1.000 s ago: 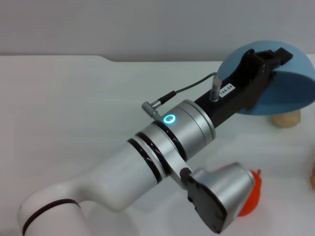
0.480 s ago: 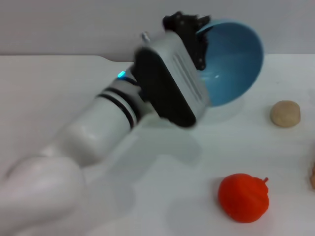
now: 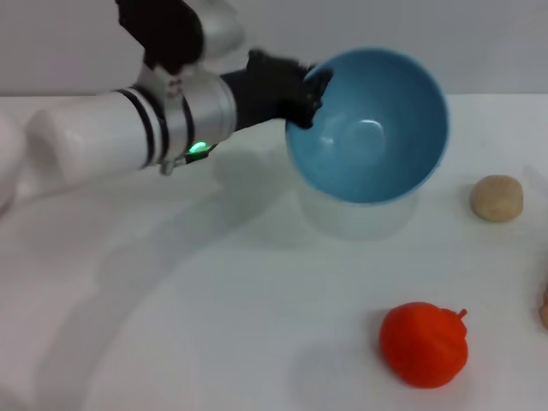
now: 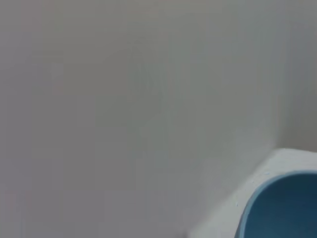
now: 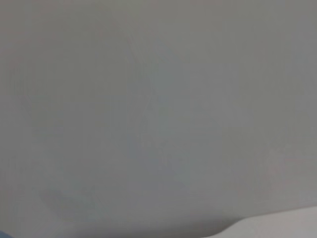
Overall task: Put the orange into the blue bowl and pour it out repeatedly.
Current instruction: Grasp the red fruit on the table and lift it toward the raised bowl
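Observation:
In the head view my left gripper (image 3: 304, 94) is shut on the rim of the blue bowl (image 3: 377, 128). It holds the bowl above the table, tilted so that its empty glossy inside faces me. The bowl's rim also shows in the left wrist view (image 4: 282, 208). The orange (image 3: 424, 342) lies on the white table at the front right, clear of the bowl, with its small stem pointing right. My right gripper is out of view.
A small beige round lump (image 3: 497, 198) sits on the table at the right, beyond the orange. Another object (image 3: 545, 306) just shows at the right edge. The table (image 3: 171, 300) is white, with a grey wall behind it.
My left arm swung left and back, turning the bowl from mouth-down at the far right to tilted with its inside facing me. The orange, once hidden behind the arm, lies in plain sight.

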Motion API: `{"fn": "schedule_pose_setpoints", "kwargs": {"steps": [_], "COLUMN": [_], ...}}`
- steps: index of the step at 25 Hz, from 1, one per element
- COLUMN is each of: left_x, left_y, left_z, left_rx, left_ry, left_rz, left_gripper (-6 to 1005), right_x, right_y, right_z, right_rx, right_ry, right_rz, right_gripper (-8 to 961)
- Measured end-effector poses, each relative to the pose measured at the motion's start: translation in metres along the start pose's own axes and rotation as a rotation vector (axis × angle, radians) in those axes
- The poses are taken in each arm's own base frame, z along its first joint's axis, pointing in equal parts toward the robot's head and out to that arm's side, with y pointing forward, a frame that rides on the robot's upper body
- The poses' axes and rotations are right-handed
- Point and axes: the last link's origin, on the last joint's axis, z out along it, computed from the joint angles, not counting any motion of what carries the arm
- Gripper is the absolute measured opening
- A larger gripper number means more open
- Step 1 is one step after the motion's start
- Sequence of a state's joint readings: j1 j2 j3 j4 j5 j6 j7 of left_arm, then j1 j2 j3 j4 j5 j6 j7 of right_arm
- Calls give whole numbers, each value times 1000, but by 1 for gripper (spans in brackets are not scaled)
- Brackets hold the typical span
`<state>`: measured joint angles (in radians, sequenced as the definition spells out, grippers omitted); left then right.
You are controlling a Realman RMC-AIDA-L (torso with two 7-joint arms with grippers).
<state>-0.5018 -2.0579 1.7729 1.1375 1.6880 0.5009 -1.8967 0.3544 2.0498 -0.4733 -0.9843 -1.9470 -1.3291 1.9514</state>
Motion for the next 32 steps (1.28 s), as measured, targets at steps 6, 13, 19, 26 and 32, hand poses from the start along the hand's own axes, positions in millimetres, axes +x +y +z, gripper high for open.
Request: {"fn": "schedule_pose_setpoints", "kwargs": {"steps": [6,13,19,26,32], "left_x": [-16,-15,-7,-7,-8], "left_y": [-11,-22,-28,-30,-28], "left_z": [10,28,33,33,33], "left_rx": [-3,50,113,118,115], "left_ry": [-143,-216,-174,-174,-177], "left_rz": [-58,-80,-45,-43,-42], "left_gripper": [-2,-2,-2,-2,-2], "right_x": [-6,8,29,68,83], "right_y": [18,50,69,89,95], "right_z": [15,37,49,63,71], "right_rx": [-64,-153,-202,-265,-285], "right_ry": [227,470,570,737,810], "right_rz": [33,25,35,49,49], "right_gripper": [720,716,713,709,706]}}
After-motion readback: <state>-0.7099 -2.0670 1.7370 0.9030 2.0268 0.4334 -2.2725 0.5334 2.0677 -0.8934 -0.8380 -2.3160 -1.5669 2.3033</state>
